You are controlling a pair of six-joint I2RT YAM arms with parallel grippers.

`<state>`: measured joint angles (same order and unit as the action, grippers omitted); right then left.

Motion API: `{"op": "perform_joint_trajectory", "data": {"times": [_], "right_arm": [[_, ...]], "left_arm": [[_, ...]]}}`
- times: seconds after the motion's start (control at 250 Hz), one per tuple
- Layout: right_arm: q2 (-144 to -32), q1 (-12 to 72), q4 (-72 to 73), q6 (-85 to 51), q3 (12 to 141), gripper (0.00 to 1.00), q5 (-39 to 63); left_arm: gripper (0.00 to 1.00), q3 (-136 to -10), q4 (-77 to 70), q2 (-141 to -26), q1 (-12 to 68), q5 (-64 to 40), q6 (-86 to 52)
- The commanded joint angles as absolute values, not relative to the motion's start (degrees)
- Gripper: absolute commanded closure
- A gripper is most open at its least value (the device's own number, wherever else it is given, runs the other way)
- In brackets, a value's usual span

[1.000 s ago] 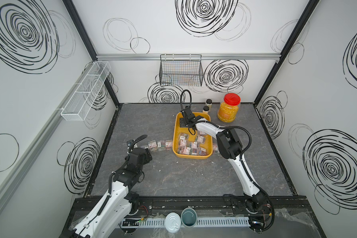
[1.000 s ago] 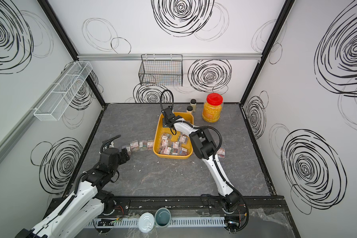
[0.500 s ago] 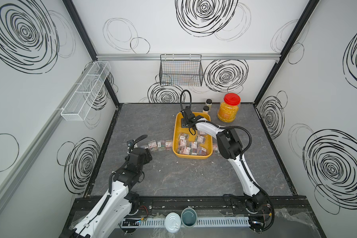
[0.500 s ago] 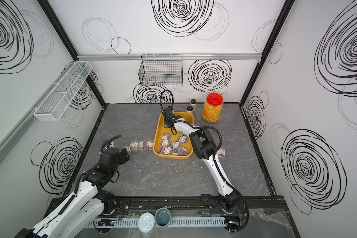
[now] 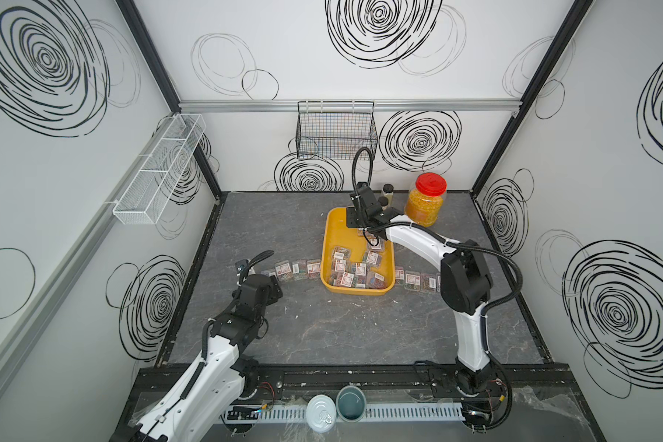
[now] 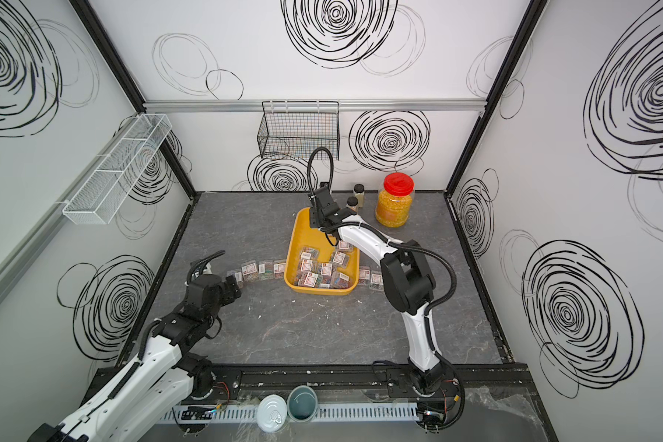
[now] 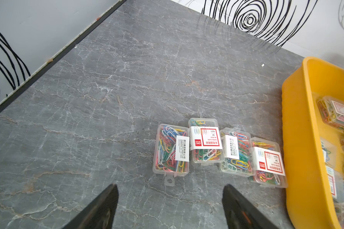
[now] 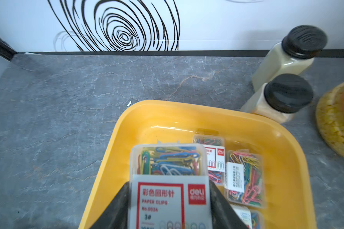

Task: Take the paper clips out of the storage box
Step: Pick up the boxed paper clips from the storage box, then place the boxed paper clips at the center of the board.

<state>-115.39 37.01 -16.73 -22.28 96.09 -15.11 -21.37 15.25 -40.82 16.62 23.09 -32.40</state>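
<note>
Gripping flat clear plastic paper-clip case [image 8: 167, 162] in right claw [image 8: 169, 198], above shallow yellow plastic tray [image 8: 207, 111]; next, probably lift over rim onto grey table [image 8: 68, 99].

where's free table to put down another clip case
Free: the wide table strip nearer than the storage box, between both arms; also the far-left corner beside it. Crowded: case rows flanking the box's near end, bottles and jar at its far right.
</note>
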Motion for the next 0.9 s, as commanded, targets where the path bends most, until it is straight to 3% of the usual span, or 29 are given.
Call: {"op": "perform_joint_trajectory", "data": {"times": [0.0,0.296,0.639,0.895], "right_arm": [[-108.9,37.3,-13.2,-23.2,88.5,0.48,-16.6],[-86.7,34.9,-13.9,-28.6,64.4,0.49,-24.9],[-55.9,26.3,-18.4,-37.1,39.5,0.54,-29.3],[-49.1,18.7,-24.4,-39.2,35.2,0.60,-28.5]], "left_arm": [[0.14,-21.1,14.3,-40.7,17.1,24.1,-33.1],[0.14,-21.4,13.9,-41.5,18.0,23.5,-32.7],[0.12,-22.4,15.0,-41.8,26.6,31.7,-33.6],[0.13,-22.6,15.4,-41.7,27.9,33.3,-34.0]]}}
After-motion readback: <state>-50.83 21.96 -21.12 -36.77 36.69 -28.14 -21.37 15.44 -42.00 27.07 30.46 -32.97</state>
